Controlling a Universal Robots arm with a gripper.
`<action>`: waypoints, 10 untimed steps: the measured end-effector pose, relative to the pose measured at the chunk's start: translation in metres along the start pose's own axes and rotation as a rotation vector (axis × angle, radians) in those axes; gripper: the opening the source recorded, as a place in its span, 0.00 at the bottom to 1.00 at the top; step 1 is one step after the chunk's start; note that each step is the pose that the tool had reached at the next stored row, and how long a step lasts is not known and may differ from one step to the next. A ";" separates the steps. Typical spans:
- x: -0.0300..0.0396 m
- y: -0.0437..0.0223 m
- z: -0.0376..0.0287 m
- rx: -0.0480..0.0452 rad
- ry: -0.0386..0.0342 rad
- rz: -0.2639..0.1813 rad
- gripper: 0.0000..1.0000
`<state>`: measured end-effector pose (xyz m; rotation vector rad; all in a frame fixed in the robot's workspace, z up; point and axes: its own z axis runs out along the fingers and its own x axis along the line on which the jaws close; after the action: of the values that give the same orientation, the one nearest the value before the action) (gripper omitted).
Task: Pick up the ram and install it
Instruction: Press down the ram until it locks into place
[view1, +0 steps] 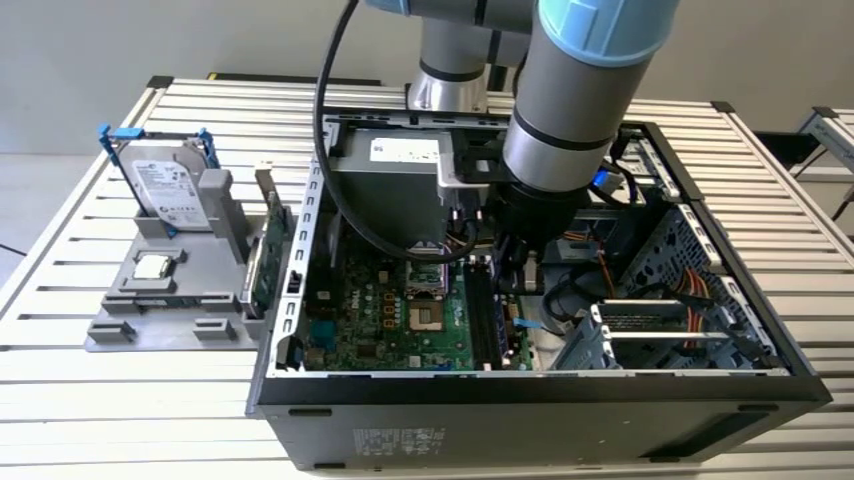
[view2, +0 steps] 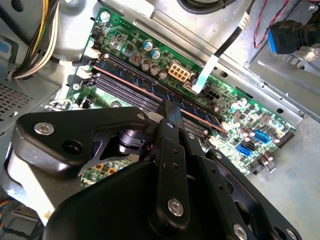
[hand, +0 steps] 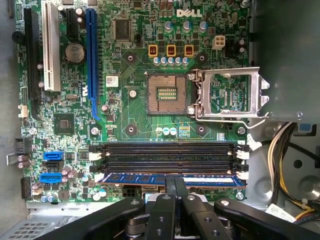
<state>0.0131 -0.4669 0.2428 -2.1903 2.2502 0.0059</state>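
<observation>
We've got the tool (hand: 175, 192) down inside the open PC case (view1: 534, 385), its fingers (view2: 167, 120) pinched shut on the ram (hand: 172, 179). The stick sits along the motherboard (hand: 130, 115) memory slot nearest the board's edge, with the three other black slots (hand: 167, 155) beside it bare. The case sits on the slatted desk (view1: 94, 400).

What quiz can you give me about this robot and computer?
1. True or false: the socket is empty.
2. What does the hand grip? A ram, B fan, C cable.
3. Fill in: the hard drive stands on the gray ____.
Key: 1 true; 2 A; 3 tray.
</observation>
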 end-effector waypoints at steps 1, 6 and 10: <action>0.0000 0.0000 0.0000 0.0000 0.0001 0.000 0.00; 0.0000 0.0000 0.0001 0.0000 0.0001 0.000 0.00; 0.0000 0.0000 0.0002 0.0000 0.0001 0.000 0.00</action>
<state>0.0131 -0.4669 0.2426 -2.1904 2.2503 0.0058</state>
